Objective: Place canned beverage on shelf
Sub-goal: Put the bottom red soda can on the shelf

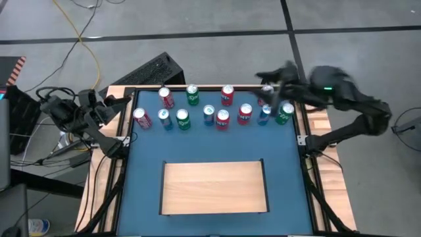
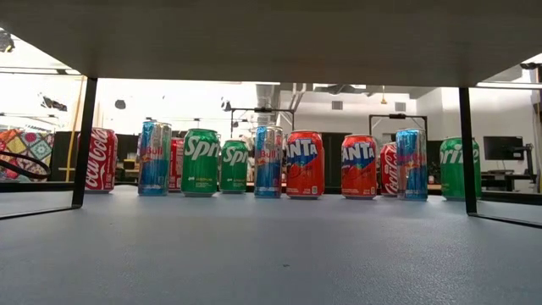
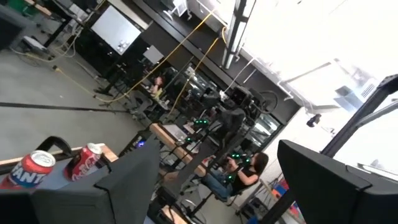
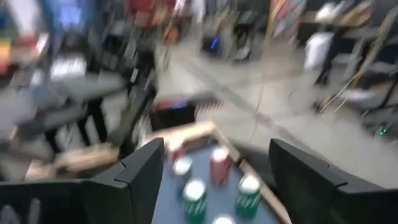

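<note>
Cans (image 1: pixel 214 108) stand in two loose rows along the far part of the blue table (image 1: pixel 145 171) in the high view, red, green and blue ones together, well apart from the shelf (image 1: pixel 214 187), a pale wooden board lying flat and bare near the front edge. From above, the right gripper (image 1: pixel 268 78) hangs over the far right corner, just beyond the rightmost cans, while the left gripper (image 1: pixel 125 101) waits off the table's far left corner. At table height, the cans (image 2: pixel 288 163) line up upright across the mat, Coca-Cola, Sprite, Fanta and slim blue ones, with a dark board edge (image 2: pixel 271 38) spanning overhead. Past the left wrist, the left gripper (image 3: pixel 214 180) has its fingers spread wide, holding nothing, with a Fanta can (image 3: pixel 28 169) and a red can (image 3: pixel 86 160) beside it and a seated person (image 3: pixel 239 174) in the room beyond. Past the right wrist, the right gripper (image 4: pixel 214 168) is likewise spread and empty, blurred cans (image 4: pixel 214 180) showing between its fingers.
</note>
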